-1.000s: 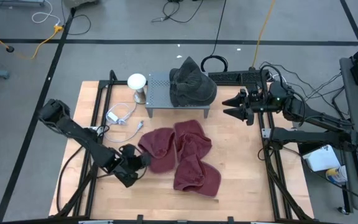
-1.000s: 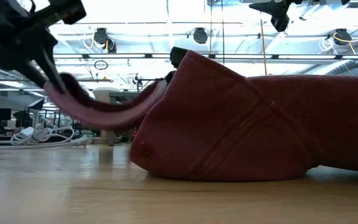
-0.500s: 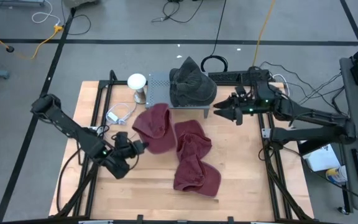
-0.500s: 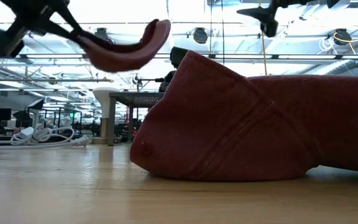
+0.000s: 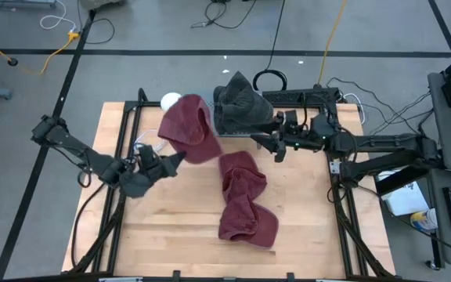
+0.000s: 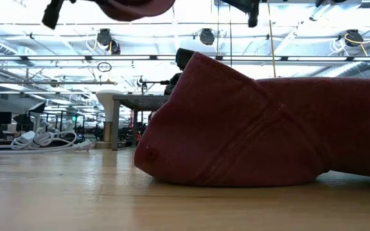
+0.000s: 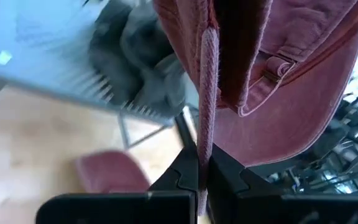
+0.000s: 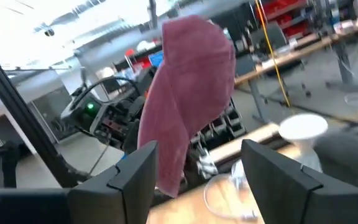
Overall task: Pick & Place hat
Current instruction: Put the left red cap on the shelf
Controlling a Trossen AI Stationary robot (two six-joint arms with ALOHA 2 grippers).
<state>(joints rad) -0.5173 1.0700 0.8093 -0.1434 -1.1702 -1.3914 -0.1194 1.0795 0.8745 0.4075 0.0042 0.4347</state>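
Tabletop: red hat now lifted higher by left gripper

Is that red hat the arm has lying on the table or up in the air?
In the air: the left gripper pinches the red hat by its edge, dangling.

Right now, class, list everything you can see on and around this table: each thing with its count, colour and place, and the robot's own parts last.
Lifted hat: one, dark red, hanging above the table's back left, held by its edge.
Hats on the table: two, dark red, lying in a heap at mid-table.
Grey hat: one, dark grey, on the rack.
Rack: one, grey metal, back centre.
Stand: one, white round top, left of the rack, partly hidden.
Cable: one, white, left of mid-table.
Table: one, light wood.
Left gripper: fingers shut on the lifted hat.
Right gripper: fingers open, beside the rack.
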